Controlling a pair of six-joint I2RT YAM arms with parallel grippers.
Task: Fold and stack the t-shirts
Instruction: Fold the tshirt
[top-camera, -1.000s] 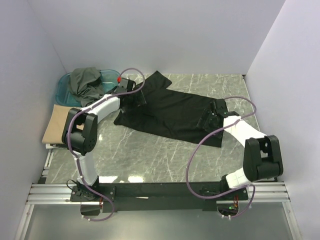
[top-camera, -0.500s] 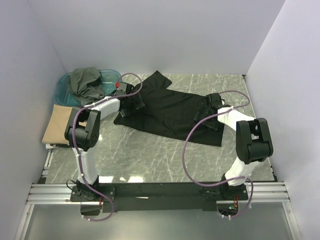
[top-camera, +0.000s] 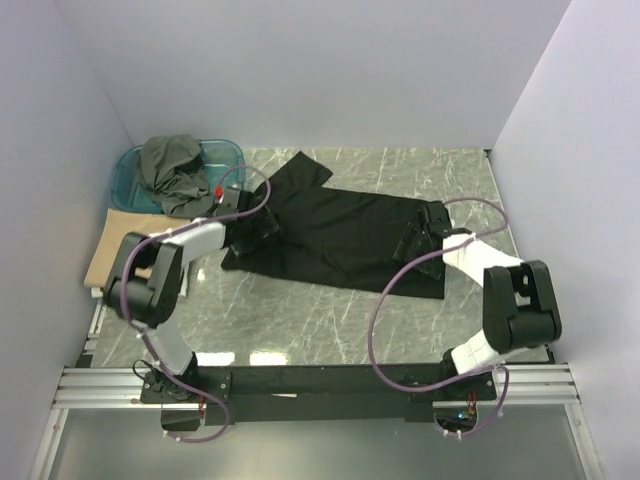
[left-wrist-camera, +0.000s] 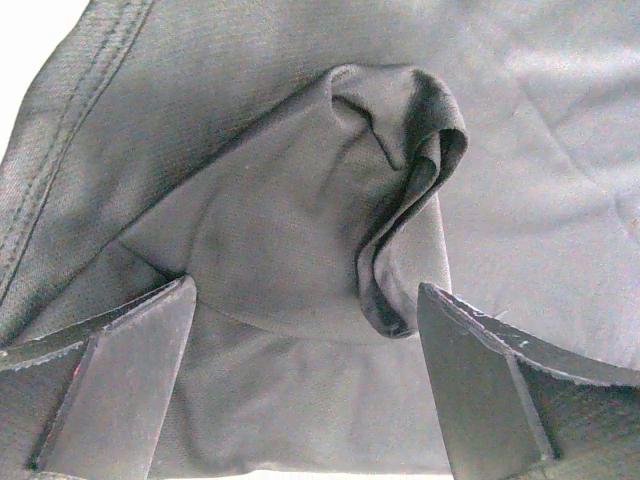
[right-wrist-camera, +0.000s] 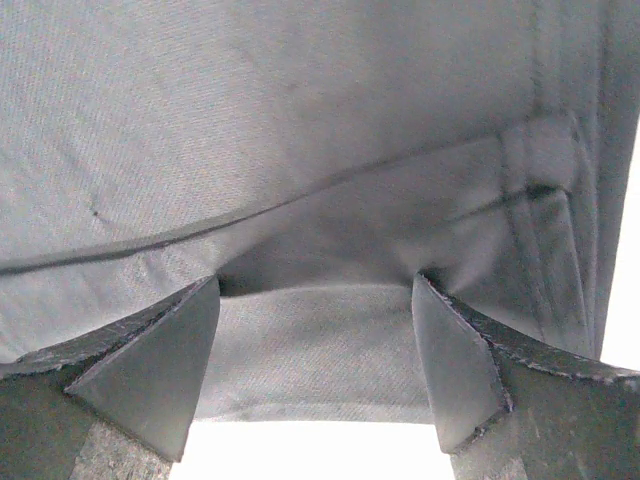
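The black t-shirt (top-camera: 340, 235) lies spread across the middle of the table. My left gripper (top-camera: 252, 228) rests on its left end and my right gripper (top-camera: 418, 238) on its right end. In the left wrist view the gripper (left-wrist-camera: 305, 300) is open, with a raised fold of black cloth (left-wrist-camera: 400, 170) between the jaws. In the right wrist view the gripper (right-wrist-camera: 316, 285) is open over a hemmed edge of the shirt (right-wrist-camera: 330, 230). The dark grey-olive t-shirt (top-camera: 170, 165) lies bunched in the tub. The tan-beige t-shirt (top-camera: 108, 255) lies flat at the left edge.
A translucent teal tub (top-camera: 225, 152) stands at the back left corner. White walls close the table on the left, back and right. Purple cables loop over both arms. The black rail with the arm bases runs along the near edge.
My left gripper has moved nearer and left, dragging the shirt's left end with it. My right gripper came down a little. The shirt now lies more level across the table.
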